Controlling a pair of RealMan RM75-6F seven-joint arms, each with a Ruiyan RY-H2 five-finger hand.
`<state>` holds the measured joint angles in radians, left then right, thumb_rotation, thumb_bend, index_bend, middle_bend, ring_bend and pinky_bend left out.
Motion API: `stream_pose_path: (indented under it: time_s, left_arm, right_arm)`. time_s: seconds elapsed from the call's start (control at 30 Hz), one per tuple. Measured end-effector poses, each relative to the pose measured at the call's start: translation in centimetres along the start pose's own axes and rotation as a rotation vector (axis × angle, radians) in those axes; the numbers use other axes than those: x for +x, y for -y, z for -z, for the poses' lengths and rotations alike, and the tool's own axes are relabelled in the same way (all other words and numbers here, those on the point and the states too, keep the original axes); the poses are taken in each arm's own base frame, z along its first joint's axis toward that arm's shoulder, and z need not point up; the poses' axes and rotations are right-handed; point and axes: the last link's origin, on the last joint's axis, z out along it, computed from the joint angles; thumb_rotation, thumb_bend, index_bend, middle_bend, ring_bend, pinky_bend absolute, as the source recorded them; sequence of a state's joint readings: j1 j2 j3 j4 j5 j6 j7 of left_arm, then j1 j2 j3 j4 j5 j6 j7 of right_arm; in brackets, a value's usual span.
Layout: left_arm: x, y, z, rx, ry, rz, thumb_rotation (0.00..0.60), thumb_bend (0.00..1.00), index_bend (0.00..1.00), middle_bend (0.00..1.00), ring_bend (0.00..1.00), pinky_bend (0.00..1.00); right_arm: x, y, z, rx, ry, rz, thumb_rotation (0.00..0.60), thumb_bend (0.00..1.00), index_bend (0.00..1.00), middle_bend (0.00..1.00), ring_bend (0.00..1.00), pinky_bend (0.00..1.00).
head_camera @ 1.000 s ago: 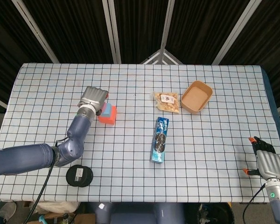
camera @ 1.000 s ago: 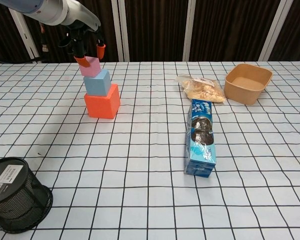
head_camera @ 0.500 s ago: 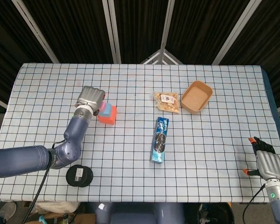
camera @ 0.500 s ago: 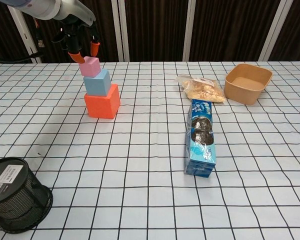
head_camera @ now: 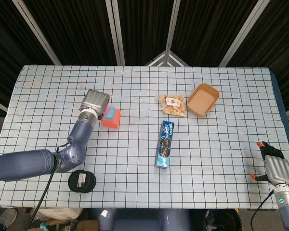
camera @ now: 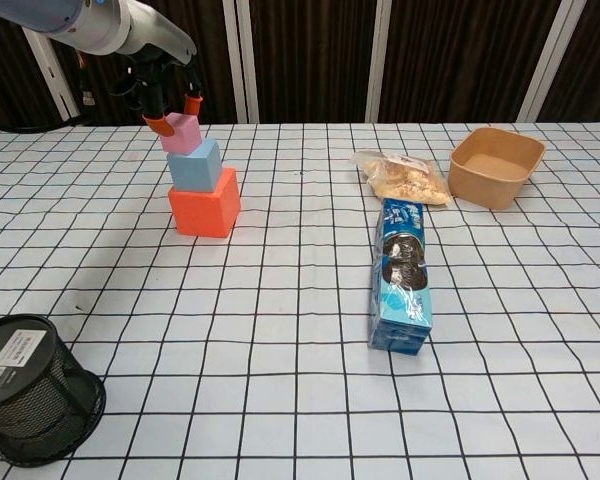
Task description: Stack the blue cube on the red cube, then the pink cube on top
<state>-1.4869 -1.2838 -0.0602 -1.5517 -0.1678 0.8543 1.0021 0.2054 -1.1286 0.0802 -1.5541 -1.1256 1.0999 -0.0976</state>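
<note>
The pink cube [camera: 182, 133] sat on the blue cube [camera: 195, 165], which sat on the red cube [camera: 205, 202]; the left hand [camera: 166, 92] hovered above, fingertips beside the pink cube, probably steadying it; whether they gripped was unclear; the right hand [head_camera: 275, 166] rested far away, its fingers unclear.

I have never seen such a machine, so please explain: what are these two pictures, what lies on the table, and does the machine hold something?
This is a robot with two arms, each ending in a hand with fingers. One picture looks down from its head, the other looks forward from its chest.

On the checked table stands a small tower: a red cube, a blue cube on it, and a pink cube on top. The left hand is at the pink cube, its fingertips around it; whether it grips cannot be told. The right hand rests near the table's edge, holding nothing.

Also there: a cookie box, a snack bag, a brown bowl and a black mesh cup.
</note>
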Motion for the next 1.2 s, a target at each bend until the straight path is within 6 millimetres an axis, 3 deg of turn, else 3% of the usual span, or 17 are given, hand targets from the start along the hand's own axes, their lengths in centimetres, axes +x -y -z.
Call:
stream_pose_path:
  time_s: [1.2]
  left_arm:
    - [0.9,0.1,0.9,0.019,-0.018,0.005,0.6,0.44,0.39,0.83,0.65,0.7]
  right_arm:
    - [-0.1,0.1,0.0,0.006,0.007,-0.003,0.6,0.09,0.03,0.04,0.06,0.09]
